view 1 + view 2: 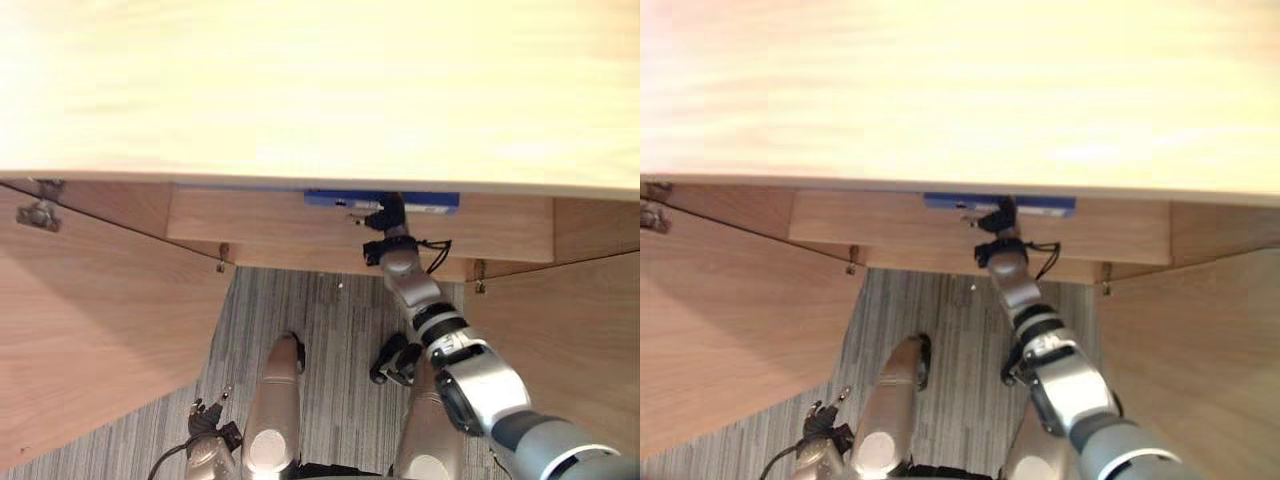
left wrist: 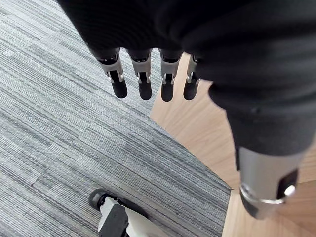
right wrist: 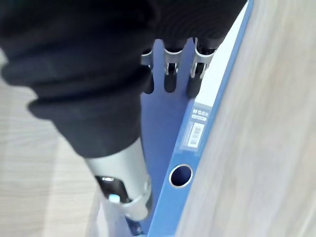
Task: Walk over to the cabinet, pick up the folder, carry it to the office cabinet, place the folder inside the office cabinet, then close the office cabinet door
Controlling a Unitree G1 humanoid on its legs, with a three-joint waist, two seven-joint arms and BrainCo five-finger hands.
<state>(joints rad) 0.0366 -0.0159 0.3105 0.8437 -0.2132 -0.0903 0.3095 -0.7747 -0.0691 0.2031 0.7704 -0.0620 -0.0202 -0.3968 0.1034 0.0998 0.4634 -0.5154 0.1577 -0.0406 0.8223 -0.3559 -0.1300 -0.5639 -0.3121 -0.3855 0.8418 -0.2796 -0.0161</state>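
Already the folder [image 3: 163, 128] seems inside the cabinet [image 1: 320, 80], the right hand [image 3: 169, 81] straight-fingered and flat against it, the left hand [image 2: 143, 84] hanging relaxed; shutting the open doors [image 1: 90, 310] is left.

**Pale wood, grey carpet, blue folder**

The cabinet [image 1: 300, 90] top is light wood, smooth, with a soft sheen. Its doors [image 1: 90, 330] show a warmer, matt wood grain, and a hinge [image 1: 38, 213] on one is bare metal. The carpet [image 2: 59, 148] is grey, ribbed and rough. The folder [image 3: 163, 123] looks like smooth blue plastic with a paper label [image 3: 196, 134]. The right hand [image 3: 170, 79] and left hand [image 2: 143, 81] both have matt ribbed cloth covers, silvery fingers and dull dark tips.
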